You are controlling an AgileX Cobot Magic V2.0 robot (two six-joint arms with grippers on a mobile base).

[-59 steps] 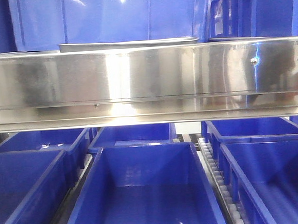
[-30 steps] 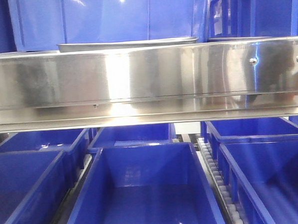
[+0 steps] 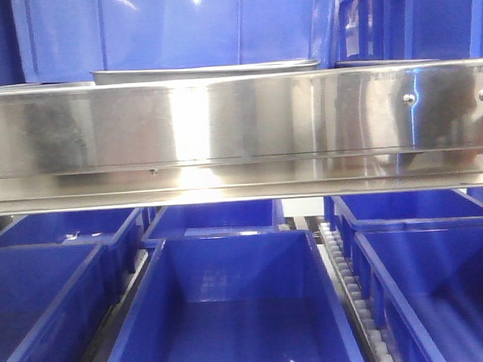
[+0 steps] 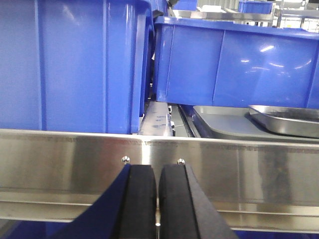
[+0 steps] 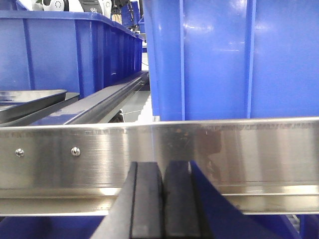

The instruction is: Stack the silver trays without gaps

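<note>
Left wrist view, shiny grey silver trays [image 4: 279, 122] nested askew; left claw [image 4: 157, 199], right claw [image 5: 163, 199] pressed together

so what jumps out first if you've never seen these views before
A long brushed-steel band with rivets runs across the front view, glaring in the middle, with blue plastic bins below and behind it. Only the rim of a silver tray peeks over it. Each wrist view shows shut black jaws, left gripper and right gripper, before that band.
</note>
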